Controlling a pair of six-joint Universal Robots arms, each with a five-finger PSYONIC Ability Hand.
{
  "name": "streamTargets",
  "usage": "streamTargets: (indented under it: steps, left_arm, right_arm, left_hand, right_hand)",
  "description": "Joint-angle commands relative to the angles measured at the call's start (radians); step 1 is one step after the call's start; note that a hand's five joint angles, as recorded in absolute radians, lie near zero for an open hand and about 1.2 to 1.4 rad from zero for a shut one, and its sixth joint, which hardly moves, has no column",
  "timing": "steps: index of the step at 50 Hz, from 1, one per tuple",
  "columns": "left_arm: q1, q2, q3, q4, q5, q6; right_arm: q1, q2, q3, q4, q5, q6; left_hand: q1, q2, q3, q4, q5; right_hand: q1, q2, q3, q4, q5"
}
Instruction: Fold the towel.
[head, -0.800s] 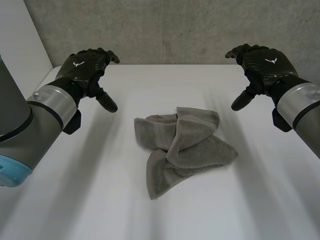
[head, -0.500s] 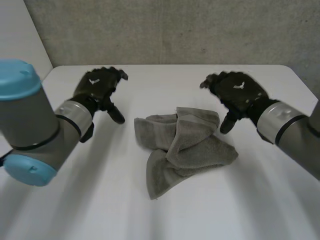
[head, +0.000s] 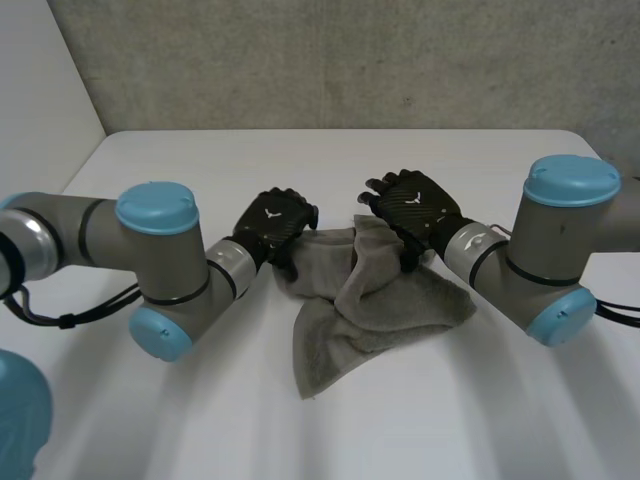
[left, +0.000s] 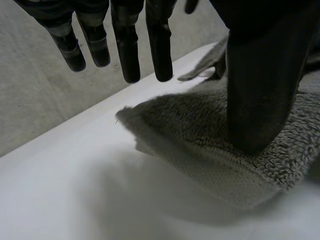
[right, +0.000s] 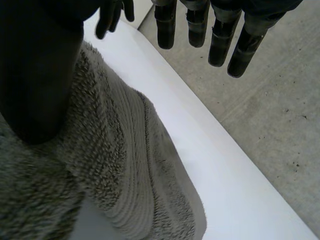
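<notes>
Towel, head view: a grey towel (head: 385, 300) is seen crumpled in a loose heap at the middle of the table (head: 180, 420), well apart from every edge. One tail is trailed toward the near edge.
Left hand, head view: the left hand (head: 276, 222) is laid on the towel's far left corner.
Right hand, head view: the right hand (head: 410, 210) is laid on the far right part of the heap, where a fold stands raised.
Left hand, left wrist view: the fingers (left: 159, 45) are held straight and clear of the cloth, and the thumb (left: 260, 90) is pressed into the pile. Nothing is pinched, so the hand is judged released.
Towel, left wrist view: the towel (left: 200, 145) is pinned under the thumb, with its corner raised off the table (left: 60, 190) below the fingertips.
Right hand, right wrist view: the fingers (right: 220, 40) are stretched out above the table (right: 220, 175) and the thumb (right: 40, 75) is set on the cloth. No grasp is made, so this hand too is judged released.
Towel, right wrist view: the towel (right: 115, 165) is seen beneath and beside the thumb, its ribbed border running down away from the fingertips.
Handling: the cloth is judged soft, light and limp, with a thick pile that is neither slippery nor fragile. It can be expected to sag and drag when lifted.
Hold: the two far corners, or the ribbed border beside them, are judged the best places to be pinched between thumb and fingers. The heap would likely need to be spread flat before any fold is made.
</notes>
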Motion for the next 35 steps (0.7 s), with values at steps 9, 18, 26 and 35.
streamTargets:
  steps: [9,18,26,35]
  left_arm:
    - [-0.004,-0.066,0.051,0.0,0.026,0.127]
    - [0.011,0.029,0.025,0.0,0.014,0.125]
    - [0.167,0.26,-0.115,0.001,-0.008,0.125]
    - [0.244,0.377,-0.185,0.001,0.002,0.125]
  right_arm:
    - [0.004,0.108,-0.102,0.078,-0.123,-0.089]
    - [-0.015,-0.014,-0.055,0.071,-0.108,-0.068]
    - [-0.223,-0.211,0.054,0.069,-0.074,0.019]
    - [-0.298,-0.283,0.146,0.072,-0.056,0.019]
  left_hand:
    - [0.865,0.865,-0.052,-0.059,0.864]
    - [0.868,0.868,-0.052,-0.059,0.866]
    - [0.868,0.868,-0.052,-0.059,0.866]
    - [0.868,0.868,-0.052,-0.059,0.866]
  right_hand:
    - [1.154,1.143,-0.043,-0.076,1.156]
    - [1.157,1.146,-0.043,-0.076,1.159]
    - [1.157,1.146,-0.043,-0.076,1.159]
    - [1.157,1.146,-0.043,-0.076,1.159]
